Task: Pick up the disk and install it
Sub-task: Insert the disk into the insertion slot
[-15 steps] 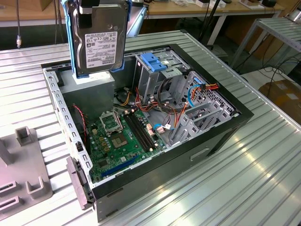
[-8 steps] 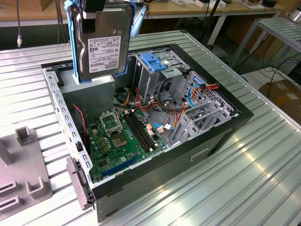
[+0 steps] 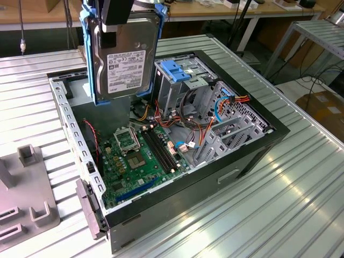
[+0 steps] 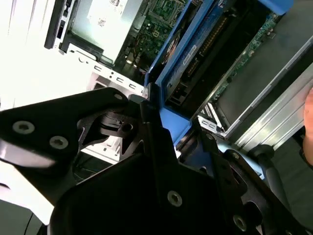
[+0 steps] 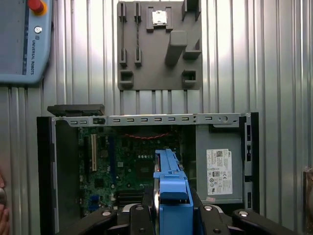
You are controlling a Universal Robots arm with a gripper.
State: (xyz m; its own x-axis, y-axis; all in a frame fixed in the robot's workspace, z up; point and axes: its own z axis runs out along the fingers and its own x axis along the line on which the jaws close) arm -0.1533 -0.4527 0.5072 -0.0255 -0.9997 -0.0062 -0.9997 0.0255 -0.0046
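The disk (image 3: 124,59) hangs upright above the open computer case (image 3: 258,145), its dark metal face and pale label turned toward the exterior camera and its bright blue carrier frame along the edges. My gripper (image 3: 112,29) comes down from above and is shut on the disk's upper part. In the first wrist view the disk (image 5: 171,196) appears edge-on as a blue strip between my black fingers (image 5: 142,215), over the motherboard. The second wrist view has the disk's blue frame (image 4: 188,46) running beside my black gripper body.
Inside the case a silver drive cage (image 3: 172,94) topped by a blue bracket (image 3: 176,70) stands beside the disk. A green motherboard (image 3: 134,156) and coloured cables lie below. A grey fixture plate (image 5: 159,49) and a teach pendant (image 5: 24,39) rest on the ribbed table. A hand (image 5: 2,205) shows at the picture's edge.
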